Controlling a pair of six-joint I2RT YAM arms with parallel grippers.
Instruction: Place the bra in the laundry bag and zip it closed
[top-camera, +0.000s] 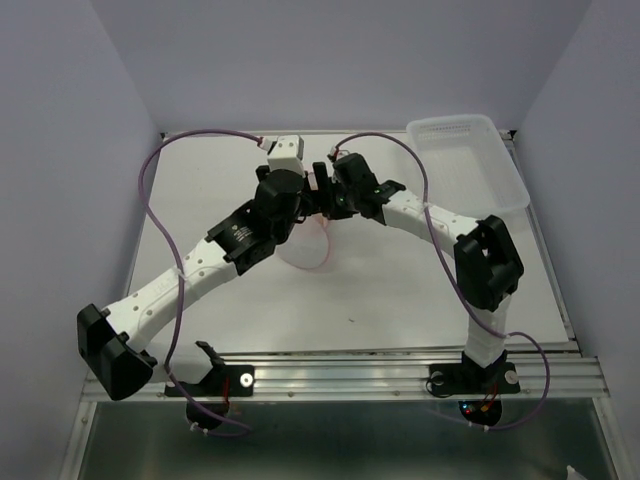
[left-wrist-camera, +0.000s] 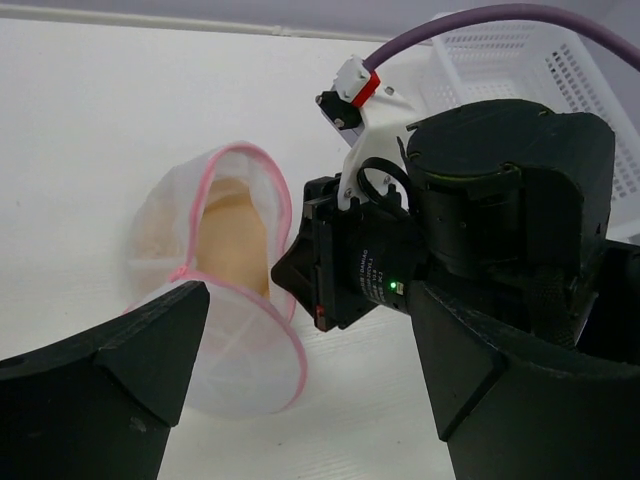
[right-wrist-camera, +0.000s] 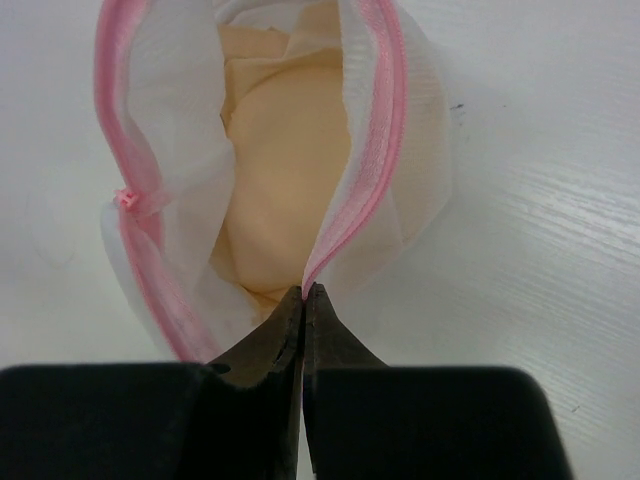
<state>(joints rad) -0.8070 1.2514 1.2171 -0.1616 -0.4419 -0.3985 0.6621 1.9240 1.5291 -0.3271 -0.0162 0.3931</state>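
Observation:
The laundry bag (right-wrist-camera: 405, 190) is a white mesh pouch with a pink zipper rim. It lies on the table with its mouth open. The peach bra (right-wrist-camera: 285, 150) sits inside it. My right gripper (right-wrist-camera: 305, 292) is shut on the pink rim at the near edge of the mouth. The zipper pull (right-wrist-camera: 128, 198) sits on the left side of the rim in the right wrist view. In the left wrist view the bag (left-wrist-camera: 235, 350) and the bra (left-wrist-camera: 235, 240) lie by my left finger. My left gripper (left-wrist-camera: 310, 380) is open and empty, well above the bag. In the top view both grippers meet over the bag (top-camera: 312, 255).
A clear-white plastic basket (top-camera: 470, 160) stands at the table's back right and also shows in the left wrist view (left-wrist-camera: 560, 70). The right arm's wrist (left-wrist-camera: 480, 220) is close in front of my left gripper. Purple cables loop over both arms.

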